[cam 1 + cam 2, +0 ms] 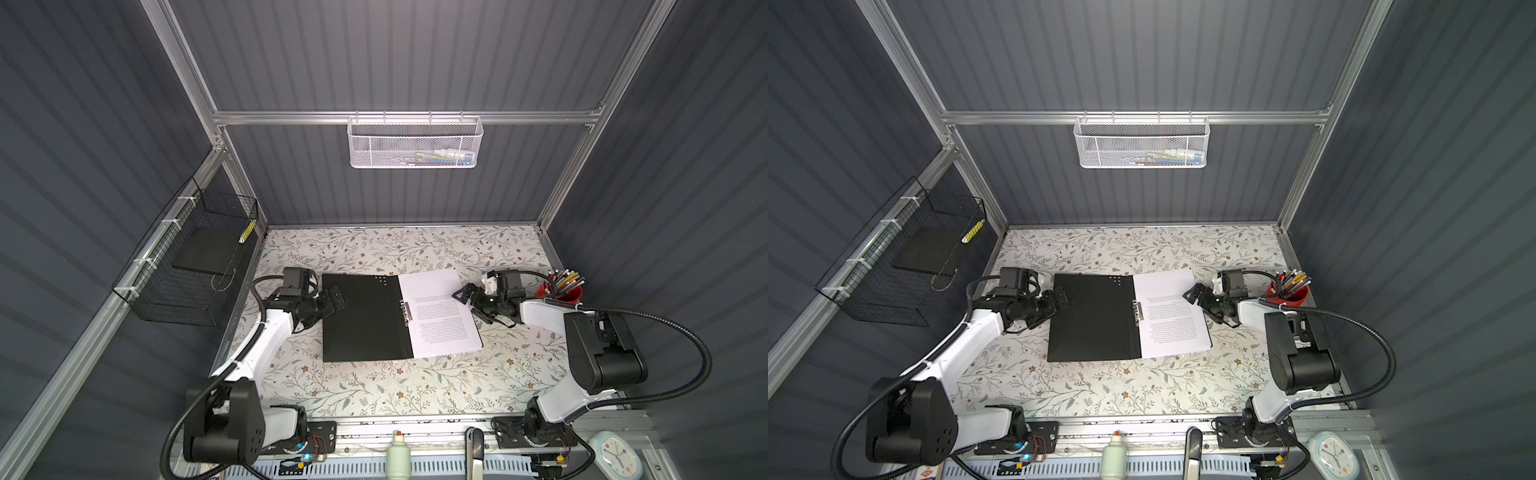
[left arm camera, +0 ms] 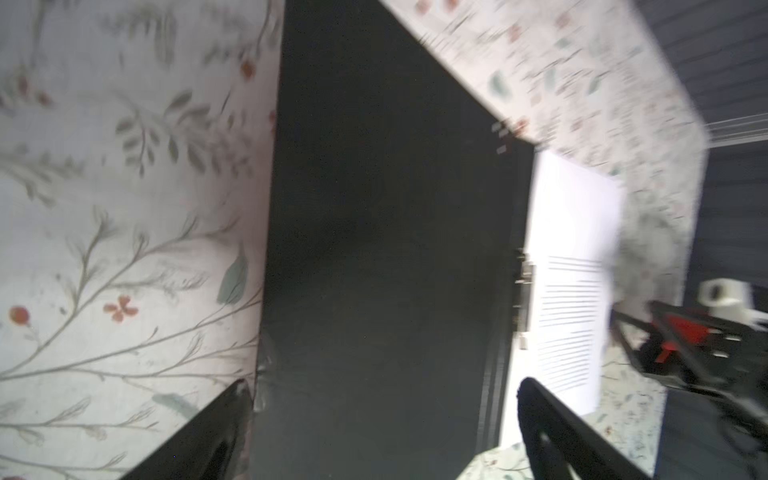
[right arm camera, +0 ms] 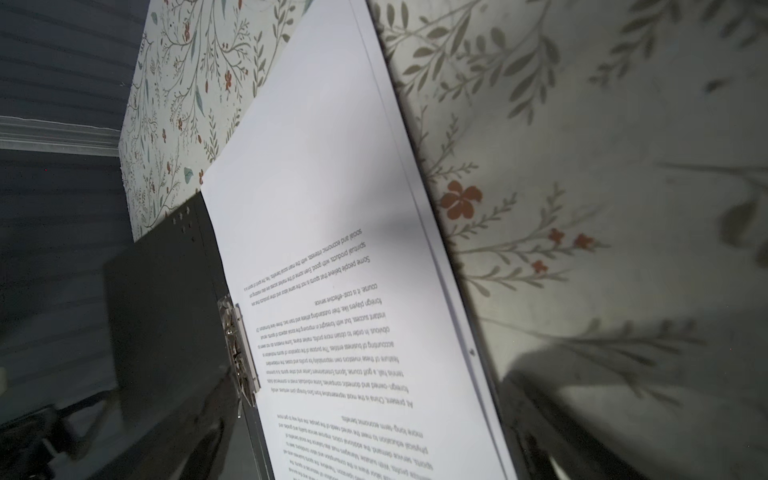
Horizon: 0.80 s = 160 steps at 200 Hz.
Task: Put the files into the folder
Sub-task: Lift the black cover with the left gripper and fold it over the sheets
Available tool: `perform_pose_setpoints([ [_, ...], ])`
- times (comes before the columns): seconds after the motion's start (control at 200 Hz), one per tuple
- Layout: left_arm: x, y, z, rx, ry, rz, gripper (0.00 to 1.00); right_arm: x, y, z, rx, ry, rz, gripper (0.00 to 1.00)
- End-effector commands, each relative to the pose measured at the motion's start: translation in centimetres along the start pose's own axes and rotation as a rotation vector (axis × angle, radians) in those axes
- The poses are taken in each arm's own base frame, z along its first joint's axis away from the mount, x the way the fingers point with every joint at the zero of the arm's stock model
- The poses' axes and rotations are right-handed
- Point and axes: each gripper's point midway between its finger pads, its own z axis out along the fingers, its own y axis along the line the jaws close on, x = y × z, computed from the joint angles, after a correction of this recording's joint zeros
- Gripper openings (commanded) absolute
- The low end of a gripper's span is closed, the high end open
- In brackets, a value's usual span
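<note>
The left gripper [image 1: 335, 303] stands wide open and empty at the left edge of the open folder [image 1: 361, 320]. The files [image 1: 440, 316] already lie on its right half, a little crooked, beside the clip [image 1: 406, 311]. The right gripper [image 1: 467, 305], also wide open, holds nothing at their edge. I think straightening and closing remain.

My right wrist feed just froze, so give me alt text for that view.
A stack of white printed files lies on one half of the open black folder, its metal clip at the sheets' inner edge. Floral table cover shows beyond them, and the right pincer stands open, empty, framing the stack.
</note>
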Motion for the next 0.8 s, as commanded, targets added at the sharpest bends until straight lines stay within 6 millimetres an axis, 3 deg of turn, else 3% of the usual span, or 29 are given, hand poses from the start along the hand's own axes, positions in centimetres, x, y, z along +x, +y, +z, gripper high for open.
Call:
perform_pose_setpoints([
  [0.0,0.3,-7.1,-3.2,0.271,0.04,0.043,1.0,7.2,-1.7,1.7,0.043,0.252,0.139,0.99],
  [0.075,0.3,-10.1,-4.4,0.333,0.032,0.1,1.0,7.3,-1.0,2.0,0.02,0.257,0.149,0.99],
  [0.205,2.4,-15.9,-4.6,0.403,0.075,0.238,1.0,6.9,1.4,2.6,-0.045,0.26,0.157,0.99],
  [0.4,6.6,-21.1,-1.0,0.445,0.152,0.341,1.0,4.3,3.6,1.3,-0.036,0.203,0.104,0.99],
  [0.51,9.4,-23.3,2.1,0.458,0.215,0.368,1.0,2.4,3.7,-1.2,0.041,0.122,0.072,0.99],
  [0.63,11.8,-25.0,5.4,0.493,0.29,0.35,1.0,-0.6,0.9,-5.8,0.207,-0.037,0.14,0.99],
  [0.725,11.9,-25.3,6.8,0.489,0.315,0.343,1.0,-2.6,0.2,-10.0,0.22,-0.163,0.174,0.99],
  [0.795,10.1,-24.3,6.9,0.439,0.288,0.356,1.0,-3.9,1.2,-12.8,0.195,-0.249,0.143,0.99],
])
